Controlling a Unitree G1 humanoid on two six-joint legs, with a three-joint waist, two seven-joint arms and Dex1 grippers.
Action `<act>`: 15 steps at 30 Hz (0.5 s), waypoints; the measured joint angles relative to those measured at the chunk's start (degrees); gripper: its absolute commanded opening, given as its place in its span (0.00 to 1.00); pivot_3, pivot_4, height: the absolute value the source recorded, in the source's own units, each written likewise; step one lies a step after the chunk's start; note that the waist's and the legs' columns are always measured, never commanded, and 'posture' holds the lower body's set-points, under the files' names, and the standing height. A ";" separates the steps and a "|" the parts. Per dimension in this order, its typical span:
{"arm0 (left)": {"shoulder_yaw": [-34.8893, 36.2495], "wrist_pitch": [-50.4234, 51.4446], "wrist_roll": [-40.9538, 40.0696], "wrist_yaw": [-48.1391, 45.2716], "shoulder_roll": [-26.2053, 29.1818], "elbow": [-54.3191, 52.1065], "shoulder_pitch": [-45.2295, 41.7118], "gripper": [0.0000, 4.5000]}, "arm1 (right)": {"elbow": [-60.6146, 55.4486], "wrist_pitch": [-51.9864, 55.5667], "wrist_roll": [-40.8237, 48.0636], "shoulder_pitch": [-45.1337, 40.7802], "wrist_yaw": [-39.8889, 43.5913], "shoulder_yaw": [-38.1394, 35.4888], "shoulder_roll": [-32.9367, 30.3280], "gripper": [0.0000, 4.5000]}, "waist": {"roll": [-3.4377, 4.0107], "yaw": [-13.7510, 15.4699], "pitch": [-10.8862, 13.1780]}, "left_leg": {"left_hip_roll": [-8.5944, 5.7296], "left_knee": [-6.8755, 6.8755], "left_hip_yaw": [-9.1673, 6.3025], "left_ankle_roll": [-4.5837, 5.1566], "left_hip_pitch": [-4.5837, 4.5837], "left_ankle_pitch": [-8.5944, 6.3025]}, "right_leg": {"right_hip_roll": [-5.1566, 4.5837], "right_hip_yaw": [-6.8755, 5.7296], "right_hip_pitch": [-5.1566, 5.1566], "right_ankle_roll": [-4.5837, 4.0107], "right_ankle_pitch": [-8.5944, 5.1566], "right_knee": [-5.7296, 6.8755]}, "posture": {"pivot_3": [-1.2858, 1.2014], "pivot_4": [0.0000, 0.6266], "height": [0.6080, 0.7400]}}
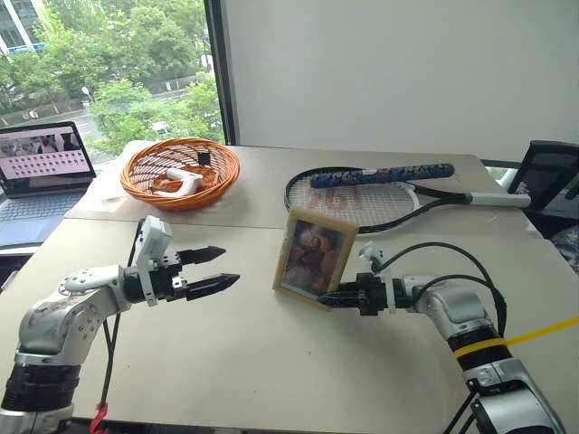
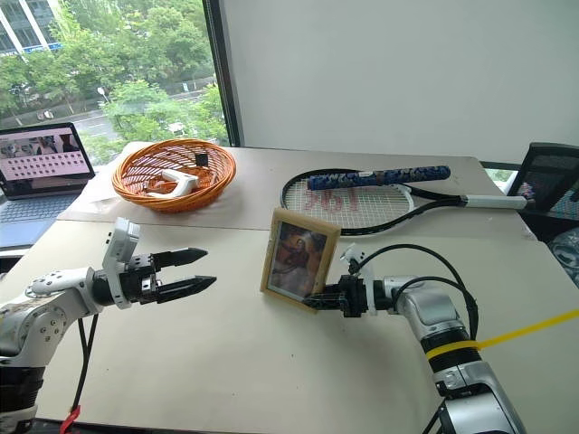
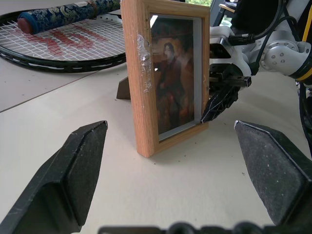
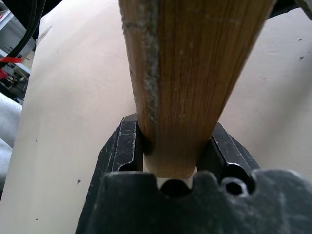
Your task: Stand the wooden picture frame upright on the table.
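Now wooden picture frame [image 1: 312,258] upright on table [image 1: 271,362], R tool [image 1: 336,297] pinching edge.

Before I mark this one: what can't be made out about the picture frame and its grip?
- Picture frame back and stand: face away in the head views; a dark corner peeks out in the left wrist view.
- Right gripper pressure: fingers flank the edge; firmness unclear.
- Basket contents: too small to name.
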 measured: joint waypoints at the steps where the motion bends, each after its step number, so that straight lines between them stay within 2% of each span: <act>1: -0.01 -0.02 0.07 -0.30 0.01 0.13 -0.03 1.00 | -0.36 0.42 0.47 0.37 -0.09 -0.29 0.09 0.71 | 0.01 -0.01 0.00 | -0.01 0.01 0.03 0.00 0.00 0.00 | -0.01 0.02 0.00 0.00 0.00 0.00 | 0.52 0.24 0.86; 5: -0.28 -0.88 1.05 -1.61 0.00 1.71 -0.80 1.00 | -3.66 3.04 1.68 1.17 -0.85 -1.72 -1.14 0.98 | 0.01 -0.05 0.00 | 0.00 0.01 0.01 0.00 0.00 0.00 | 0.00 0.01 0.00 0.00 0.00 0.00 | 0.52 0.24 0.86; 11: -0.50 -0.80 1.26 -1.75 -0.12 3.68 -1.36 1.00 | -11.16 6.83 5.24 7.80 -2.92 -10.34 -8.26 0.98 | -0.01 0.82 0.01 | -0.01 0.01 0.02 0.01 -0.04 -0.01 | -0.02 0.01 -0.02 0.01 -0.02 -0.03 | 0.52 0.24 0.86; 15: -0.27 -1.91 2.76 1.19 -1.36 3.62 -1.26 1.00 | -20.52 5.60 6.42 17.42 -5.05 -17.60 -11.62 0.98 | 0.00 1.13 0.01 | 0.00 0.00 0.03 0.02 -0.03 -0.01 | -0.01 0.02 -0.03 0.19 -0.14 -0.03 | 0.52 0.24 0.86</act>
